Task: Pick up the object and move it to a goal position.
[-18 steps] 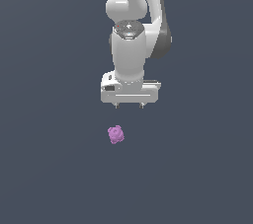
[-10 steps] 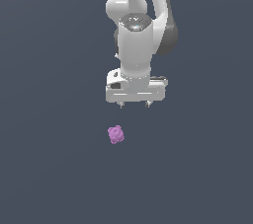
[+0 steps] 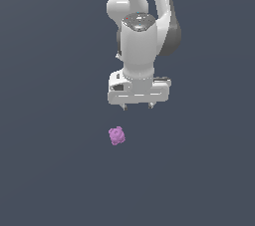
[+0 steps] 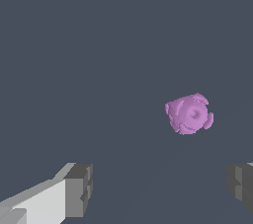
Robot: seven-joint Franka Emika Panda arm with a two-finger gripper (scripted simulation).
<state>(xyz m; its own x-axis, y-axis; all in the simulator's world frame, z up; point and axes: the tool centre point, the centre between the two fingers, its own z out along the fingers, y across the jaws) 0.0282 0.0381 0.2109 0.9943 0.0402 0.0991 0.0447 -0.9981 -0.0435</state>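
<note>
Object (image 3: 116,136): a small purple-pink knobbly blob, lying alone on the plain dark grey surface in the exterior view, below the white gripper (image 3: 138,105) and offset toward the exterior view's left, clear of it. Gripper points downward, nothing between its short fingertips. Wrist view: object (image 4: 189,114) lies ahead of the two grey finger pads (image 4: 79,190), which stand wide apart, untouched by either.
</note>
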